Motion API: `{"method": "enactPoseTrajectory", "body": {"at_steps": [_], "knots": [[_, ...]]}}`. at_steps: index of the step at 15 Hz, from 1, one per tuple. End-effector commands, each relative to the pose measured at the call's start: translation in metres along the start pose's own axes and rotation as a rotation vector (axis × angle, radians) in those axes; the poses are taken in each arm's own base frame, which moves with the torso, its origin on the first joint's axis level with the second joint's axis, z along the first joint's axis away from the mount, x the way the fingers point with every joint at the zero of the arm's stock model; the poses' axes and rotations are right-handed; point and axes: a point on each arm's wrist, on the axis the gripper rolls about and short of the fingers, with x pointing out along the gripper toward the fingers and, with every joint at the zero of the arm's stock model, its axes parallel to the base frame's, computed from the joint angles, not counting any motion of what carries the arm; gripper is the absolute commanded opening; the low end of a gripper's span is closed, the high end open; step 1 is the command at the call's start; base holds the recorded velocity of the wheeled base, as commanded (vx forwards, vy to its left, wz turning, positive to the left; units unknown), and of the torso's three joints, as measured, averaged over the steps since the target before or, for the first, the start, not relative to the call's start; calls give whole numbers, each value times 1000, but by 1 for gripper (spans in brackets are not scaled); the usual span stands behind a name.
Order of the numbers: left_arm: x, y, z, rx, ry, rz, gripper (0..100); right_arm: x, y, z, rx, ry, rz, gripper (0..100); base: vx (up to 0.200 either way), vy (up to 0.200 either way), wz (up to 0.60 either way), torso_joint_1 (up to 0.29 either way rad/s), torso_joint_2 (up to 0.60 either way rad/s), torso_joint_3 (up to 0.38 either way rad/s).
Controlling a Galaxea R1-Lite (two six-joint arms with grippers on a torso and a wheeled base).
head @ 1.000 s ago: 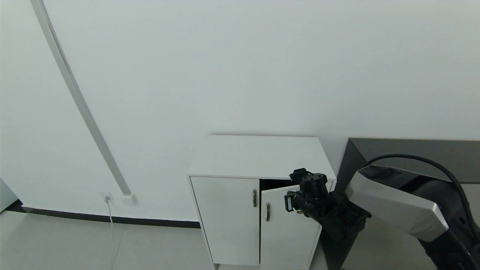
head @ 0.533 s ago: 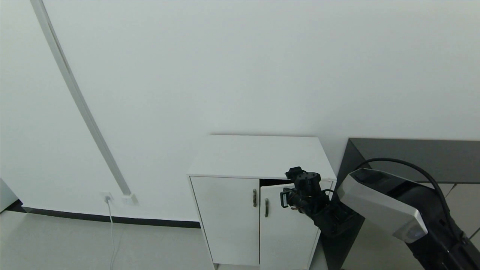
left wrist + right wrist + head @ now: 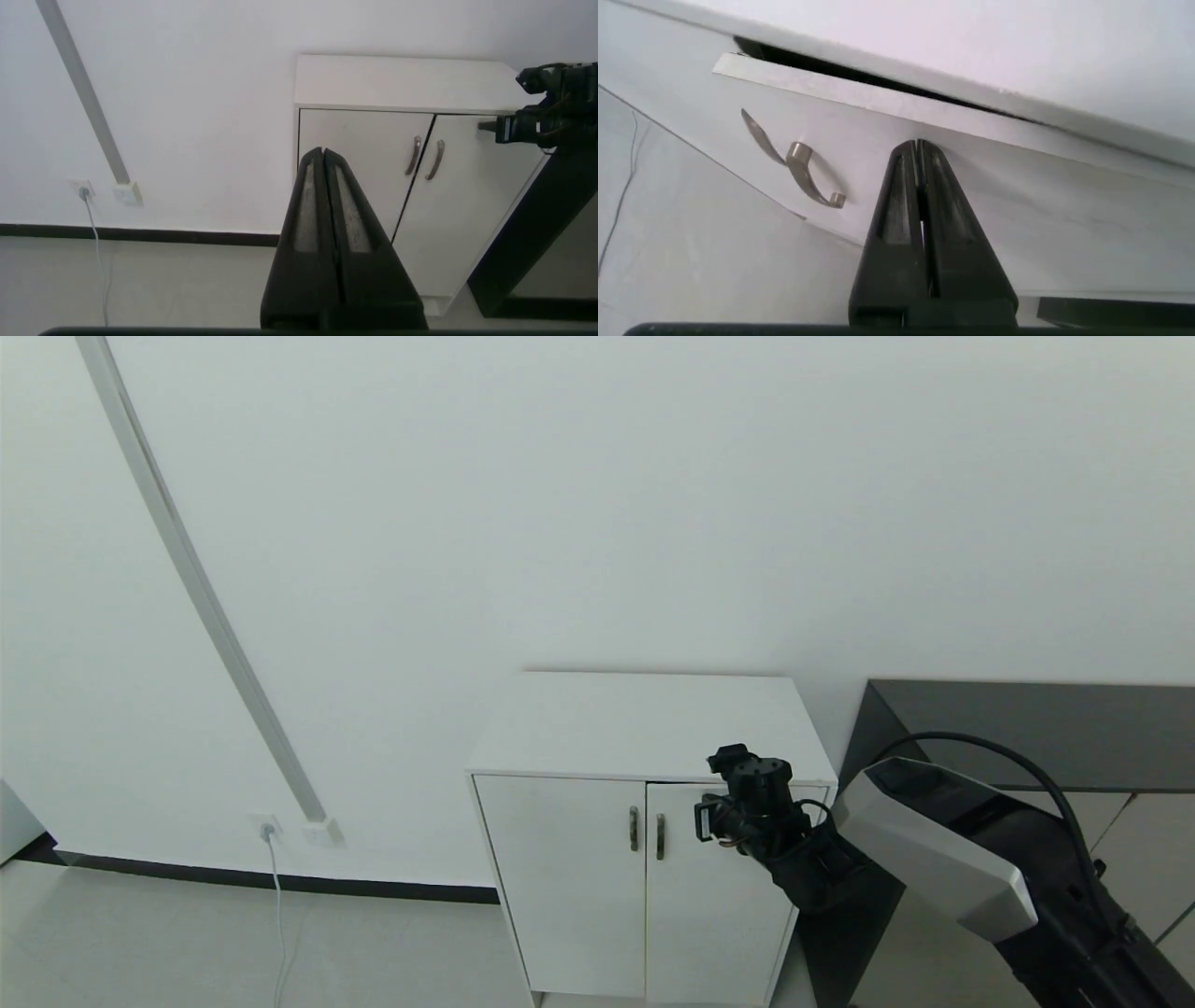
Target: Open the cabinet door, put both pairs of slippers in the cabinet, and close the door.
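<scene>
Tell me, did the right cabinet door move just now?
Yes. The right door swung inward toward the cabinet, and its handle now sits beside the left door's handle.

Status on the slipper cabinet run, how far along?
Looks near the end. Done: both cabinet doors sit almost level in the head view. In hand: the right gripper, fingers shut, is against the right door; its wrist view shows a thin dark gap along the door's top edge. Left: press it flush, withdraw. The doors hide the inside, so slippers can't be confirmed.
</scene>
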Motion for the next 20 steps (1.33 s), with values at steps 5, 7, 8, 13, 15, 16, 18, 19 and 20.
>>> {"method": "enactPoseTrajectory", "body": {"at_steps": [5, 7, 8, 13, 15, 16, 18, 19, 20], "knots": [[0, 0, 0, 0, 1, -1, 0, 7, -8, 0, -12, -11, -16, 0, 0, 0, 0, 0, 0, 0], [0, 0, 0, 0, 1, 1, 0, 8, -9, 1, -11, -18, -18, 0, 0, 0, 0, 0, 0, 0], [0, 0, 0, 0, 1, -1, 0, 8, -9, 0, -11, -16, -18, 0, 0, 0, 0, 0, 0, 0], [0, 0, 0, 0, 1, -1, 0, 13, -12, -2, -9, -24, -27, 0, 0, 0, 0, 0, 0, 0], [0, 0, 0, 0, 1, 1, 0, 13, -15, -1, -9, -26, -33, 0, 0, 0, 0, 0, 0, 0], [0, 0, 0, 0, 1, 1, 0, 6, -14, 3, -9, -29, -31, 0, 0, 0, 0, 0, 0, 0], [0, 0, 0, -2, 1, 1, 0, -8, -13, 7, -9, -24, -26, 0, 0, 0, 0, 0, 0, 0], [0, 0, 0, 0, 1, 1, 0, -22, -13, 13, -9, -36, -22, 0, 0, 0, 0, 0, 0, 0], [0, 0, 0, -2, 1, 1, 0, -36, -14, 19, -6, -50, -22, 0, 0, 0, 0, 0, 0, 0]]}}
